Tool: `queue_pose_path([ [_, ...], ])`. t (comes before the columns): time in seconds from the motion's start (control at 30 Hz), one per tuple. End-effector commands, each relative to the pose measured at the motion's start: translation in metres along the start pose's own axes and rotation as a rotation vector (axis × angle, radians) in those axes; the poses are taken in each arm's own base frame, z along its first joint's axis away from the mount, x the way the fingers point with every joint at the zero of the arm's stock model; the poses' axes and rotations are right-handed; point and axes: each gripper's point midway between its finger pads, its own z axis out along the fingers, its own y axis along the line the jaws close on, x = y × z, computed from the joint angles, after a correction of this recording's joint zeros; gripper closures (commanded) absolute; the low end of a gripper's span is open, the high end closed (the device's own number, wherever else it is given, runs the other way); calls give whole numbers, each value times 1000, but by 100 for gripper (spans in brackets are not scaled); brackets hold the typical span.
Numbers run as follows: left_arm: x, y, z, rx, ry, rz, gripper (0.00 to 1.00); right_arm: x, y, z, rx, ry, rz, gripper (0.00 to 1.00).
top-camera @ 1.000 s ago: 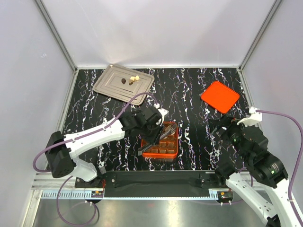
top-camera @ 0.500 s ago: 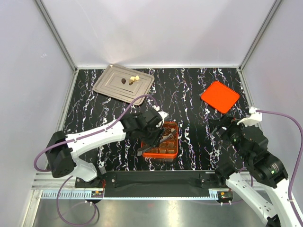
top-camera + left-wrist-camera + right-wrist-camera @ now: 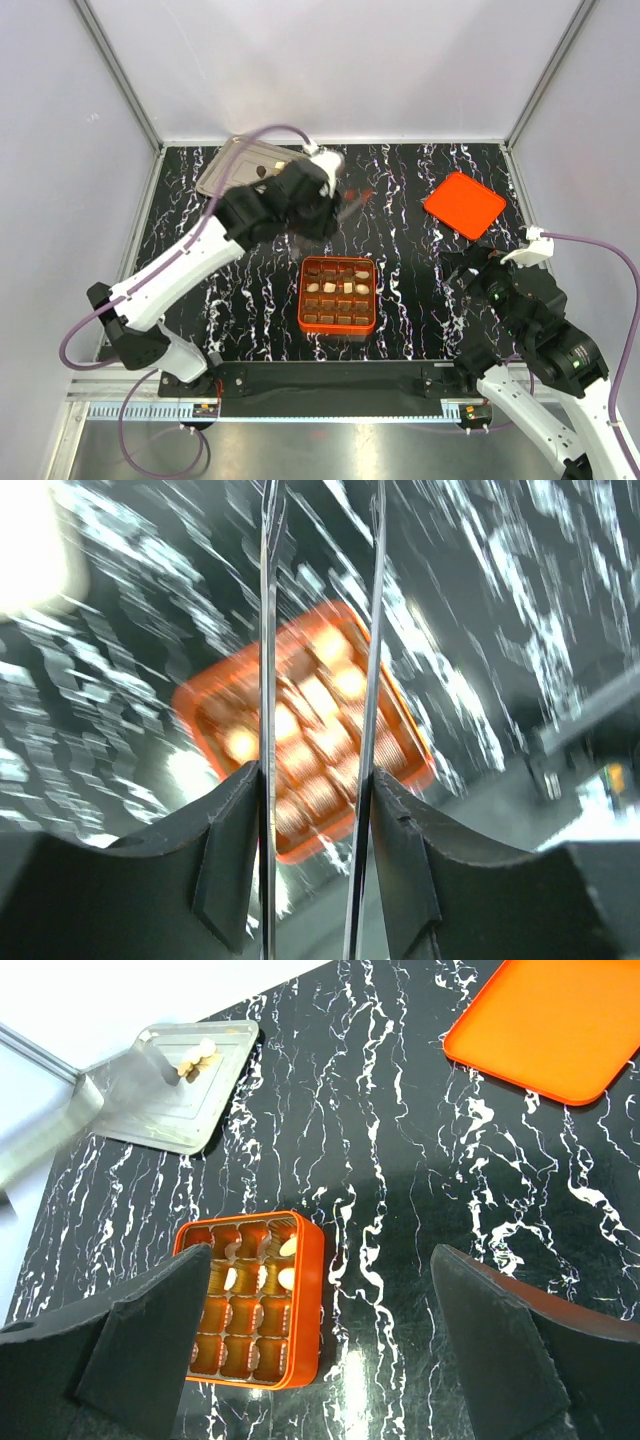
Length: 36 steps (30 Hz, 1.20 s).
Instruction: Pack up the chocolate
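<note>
The orange box (image 3: 338, 322) sits at the table's middle, with several chocolate pieces (image 3: 346, 286) in its upper brown cells. It also shows in the right wrist view (image 3: 305, 1310), with cream pieces (image 3: 287, 1278) in it. A few more chocolate pieces (image 3: 195, 1057) lie on the grey metal tray (image 3: 150, 1120) at the far left. My left gripper (image 3: 342, 205) is blurred, raised between box and tray, its thin metal blades (image 3: 268, 630) apart with nothing between them. My right gripper (image 3: 320, 1295) is wide open and empty, right of the box.
The orange lid (image 3: 463, 204) lies flat at the far right and shows in the right wrist view (image 3: 545, 1025). The left arm (image 3: 200, 250) covers part of the tray (image 3: 225, 165). Grey walls enclose the black marbled table (image 3: 420, 170).
My left gripper has lifted out of the orange box and swung up and back toward the tray. The box's chocolate pieces are uncovered. The right arm has not moved.
</note>
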Motion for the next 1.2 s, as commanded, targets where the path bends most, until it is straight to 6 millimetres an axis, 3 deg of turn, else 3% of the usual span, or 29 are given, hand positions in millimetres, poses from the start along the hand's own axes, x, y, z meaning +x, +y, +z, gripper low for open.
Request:
queue_pose_path([
  [0.0, -28, 69, 2, -243, -26, -9, 51, -15, 10, -4, -37, -51, 39, 0],
  [0.2, -65, 174, 21, -437, -88, -174, 50, -4, 17, 3, -74, -19, 54, 1],
  [0.27, -69, 216, 37, -491, -82, -246, 50, -3, 17, 5, -74, -17, 52, 0],
  [0.37, -64, 260, 61, -525, -48, -328, 50, 0, 18, 9, -74, -6, 39, 1],
  [0.5, -61, 301, 91, -549, -21, -344, 49, 1, 20, 14, -77, -3, 17, 0],
  [0.67, -47, 328, 131, -562, 48, -333, 47, 5, 21, 22, -72, 9, -1, 0],
  [0.8, -40, 337, 151, -543, 63, -333, 48, 9, 22, 30, -73, 16, -12, 0],
  [1.17, -21, 361, 172, -549, 117, -352, 48, 13, 27, 43, -76, 24, -33, 0],
])
